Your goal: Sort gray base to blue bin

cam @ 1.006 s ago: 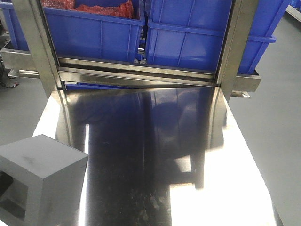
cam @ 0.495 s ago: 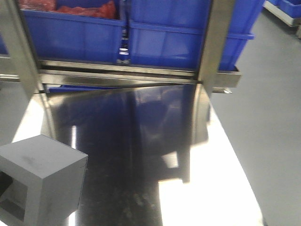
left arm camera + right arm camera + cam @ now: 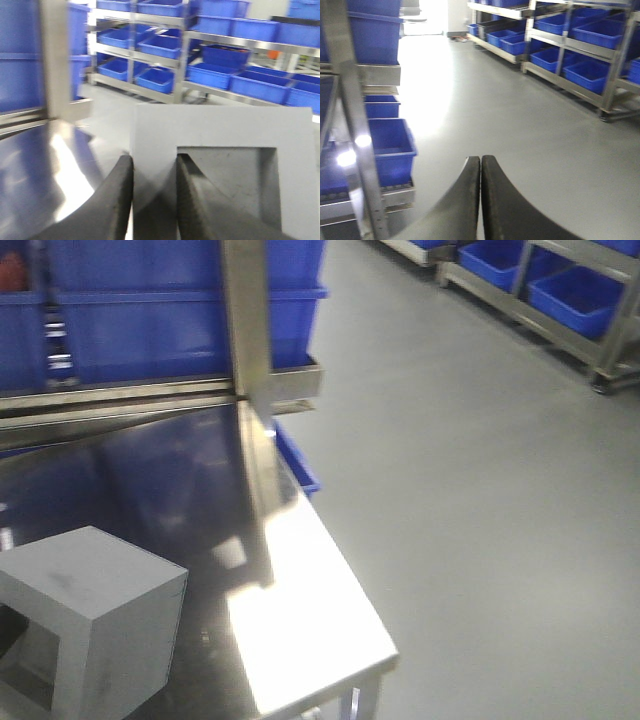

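Steel table, upright post ahead; left jaws tight on gray base, right jaws together.

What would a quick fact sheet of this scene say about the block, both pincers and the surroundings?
Block: gray base, cube-like with a square window, at the near left of the steel table
Left arm: left pincer straddles one wall of the gray base, apparently clamped on it
Right arm: right pincer shut, empty, above the gray floor
Bins: blue bins on the rack behind the table; more on shelves across the aisle
Sorted yet: no
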Controlling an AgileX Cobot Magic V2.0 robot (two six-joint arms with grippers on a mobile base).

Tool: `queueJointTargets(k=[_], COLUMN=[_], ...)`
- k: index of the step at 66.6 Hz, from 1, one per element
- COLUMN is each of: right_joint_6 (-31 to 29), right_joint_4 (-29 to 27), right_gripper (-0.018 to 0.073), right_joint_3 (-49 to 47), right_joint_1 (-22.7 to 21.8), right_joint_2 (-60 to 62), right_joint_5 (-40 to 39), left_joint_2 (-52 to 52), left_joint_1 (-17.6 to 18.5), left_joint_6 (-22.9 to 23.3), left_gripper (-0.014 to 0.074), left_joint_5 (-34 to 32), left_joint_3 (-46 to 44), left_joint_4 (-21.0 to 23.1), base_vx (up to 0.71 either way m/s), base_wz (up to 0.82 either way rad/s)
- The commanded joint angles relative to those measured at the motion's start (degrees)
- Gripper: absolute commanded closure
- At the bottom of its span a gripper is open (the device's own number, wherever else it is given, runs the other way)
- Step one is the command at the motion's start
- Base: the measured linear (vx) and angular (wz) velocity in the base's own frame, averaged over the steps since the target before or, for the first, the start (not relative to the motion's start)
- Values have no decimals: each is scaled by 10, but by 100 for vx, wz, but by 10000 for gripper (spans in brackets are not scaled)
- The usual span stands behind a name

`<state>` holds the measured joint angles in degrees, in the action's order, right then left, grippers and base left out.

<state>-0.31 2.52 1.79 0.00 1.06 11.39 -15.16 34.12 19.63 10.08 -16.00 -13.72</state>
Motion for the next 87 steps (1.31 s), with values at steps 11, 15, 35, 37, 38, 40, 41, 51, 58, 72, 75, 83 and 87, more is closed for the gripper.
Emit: queueJointTargets(k=[11,15,35,37,38,40,41,51,58,72,75,83,87], right_joint_6=[-4,-4,-4,-4,-4,-4,-4,-4,-4,-4,-4,-4,-4], right_joint_4=[5,5,5,5,5,5,5,5,5,5,5,5,5], right_gripper=[564,564,564,564,564,564,564,564,564,564,564,564,564], right_joint_3=[3,3,3,3,3,3,3,3,3,3,3,3,3], right_joint_1=[-3,-3,-3,-3,-3,-3,-3,-3,-3,-3,-3,-3,-3], right_joint_2=[4,4,4,4,4,4,4,4,4,4,4,4,4], right_joint_5=[-41,-41,-41,-41,-41,-41,-41,-41,-41,-41,-41,-41,-41], left_joint_2=[-4,-4,-4,-4,-4,-4,-4,-4,-4,-4,-4,-4,-4], left_joint_1=[3,3,3,3,3,3,3,3,3,3,3,3,3], left_joint_6=[2,2,2,2,2,2,2,2,2,2,2,2,2], left_gripper=[603,603,603,603,603,603,603,603,603,603,603,603,603], left_joint_5=[-60,-60,-60,-60,-60,-60,-60,-60,-60,-60,-60,-60,-60], left_joint_3=[-18,-18,-18,-18,-18,-18,-18,-18,-18,-18,-18,-18,-18], left_joint_4=[4,4,4,4,4,4,4,4,4,4,4,4,4], base_vx=[-8,-8,-7,-5,-5,-4,-4,-3,-2,0,2,4,7], base_wz=[-61,-58,-56,-56,-56,-57,-59,-62,-69,-79,-83,-83,-82])
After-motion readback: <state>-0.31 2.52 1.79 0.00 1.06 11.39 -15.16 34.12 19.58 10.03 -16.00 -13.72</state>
